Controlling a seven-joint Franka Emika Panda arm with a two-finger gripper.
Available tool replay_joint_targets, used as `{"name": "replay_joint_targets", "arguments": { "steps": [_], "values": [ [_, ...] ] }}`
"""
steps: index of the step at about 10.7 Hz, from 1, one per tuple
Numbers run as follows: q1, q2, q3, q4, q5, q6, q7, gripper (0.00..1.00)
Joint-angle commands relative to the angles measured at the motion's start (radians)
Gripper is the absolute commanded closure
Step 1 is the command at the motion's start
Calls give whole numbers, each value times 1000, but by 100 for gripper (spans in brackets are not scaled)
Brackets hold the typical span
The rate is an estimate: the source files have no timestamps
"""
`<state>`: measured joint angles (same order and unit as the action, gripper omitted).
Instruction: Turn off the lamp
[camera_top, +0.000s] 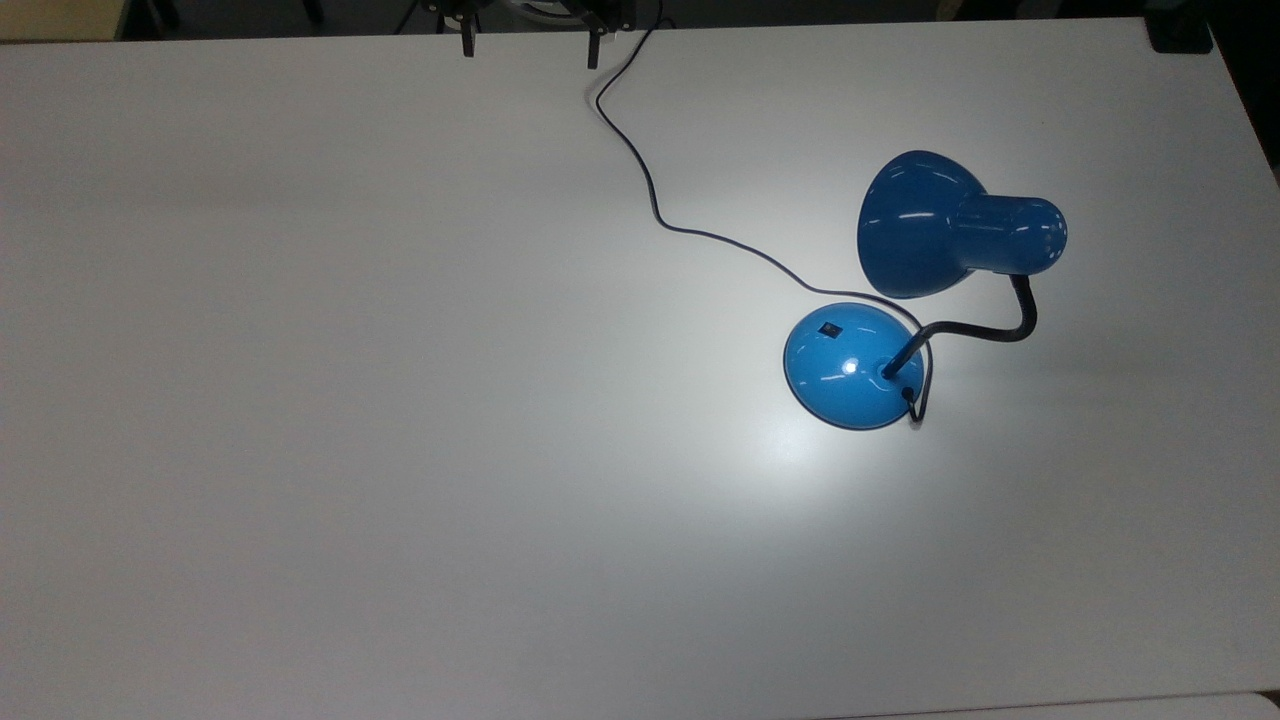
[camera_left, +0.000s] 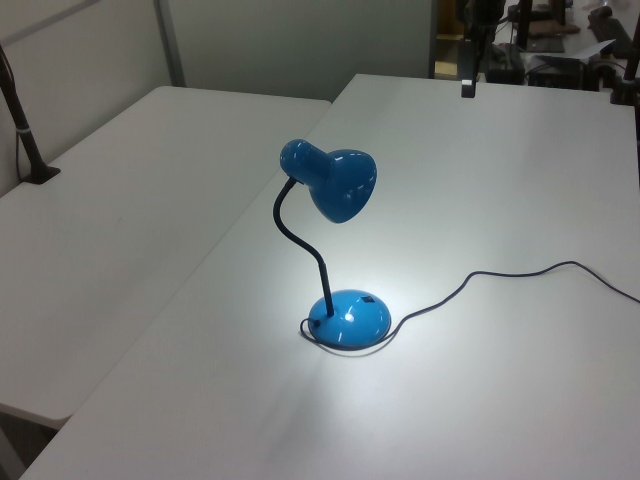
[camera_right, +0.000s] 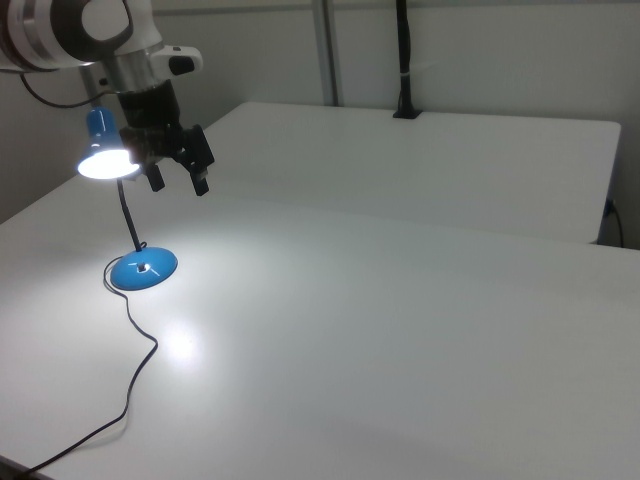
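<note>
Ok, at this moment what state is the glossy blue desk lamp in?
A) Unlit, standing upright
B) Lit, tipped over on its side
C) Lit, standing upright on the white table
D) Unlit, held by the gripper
C: the glossy blue desk lamp stands on its domed base, and a bright pool of light falls on the white table around it.

I see my arm's white wrist coming in from the right view's upper left, with the black pincer (camera_right: 176, 183) hanging below it, pointing down and raised in the air. Its two fingers (camera_right: 200, 184) stand spread apart with nothing between them. In the top view, both fingertips (camera_top: 467, 46) poke in at the upper edge, well separated.
</note>
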<state>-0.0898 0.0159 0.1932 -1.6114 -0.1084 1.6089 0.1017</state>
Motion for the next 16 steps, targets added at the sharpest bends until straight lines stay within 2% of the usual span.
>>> {"name": "replay_joint_targets", "arguments": {
  "steps": [1,2,3,4,5,6,8,13,16],
  "values": [
    [-5,-7,-1,11,13,-34,-2,5],
    [-5,-7,0,11,13,-34,-8,23],
    [-7,-7,-1,10,15,-32,-34,48],
    [-10,-7,-1,11,21,-34,-52,67],
    [-11,-7,-1,11,27,-34,-54,81],
    [-11,-7,-1,11,27,-32,-54,85],
    [-11,-7,-1,10,27,-32,-54,100],
    [5,7,11,-5,41,-8,-71,100],
    [50,13,17,-77,39,87,-137,100]
  ]
}}
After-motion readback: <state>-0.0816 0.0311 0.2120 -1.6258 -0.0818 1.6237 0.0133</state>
